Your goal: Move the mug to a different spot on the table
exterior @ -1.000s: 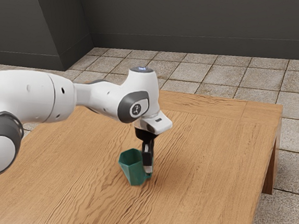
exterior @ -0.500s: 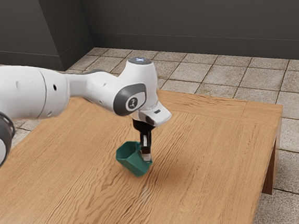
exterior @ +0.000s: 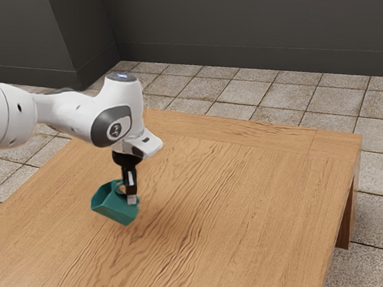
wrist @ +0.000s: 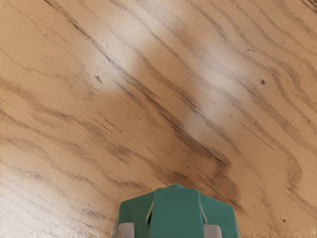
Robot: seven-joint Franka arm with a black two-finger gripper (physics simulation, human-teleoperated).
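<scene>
mug (exterior: 110,206) green, tilted | gripper (exterior: 130,196) clamped on its wall | wooden table (exterior: 248,179) beneath

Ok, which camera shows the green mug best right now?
The exterior view. It shows the whole green mug, tilted, with the jaws clamped on its wall above the wooden table. The wrist view catches a cropped part of the mug close below the camera, so its tilt is hard to judge there.
</scene>
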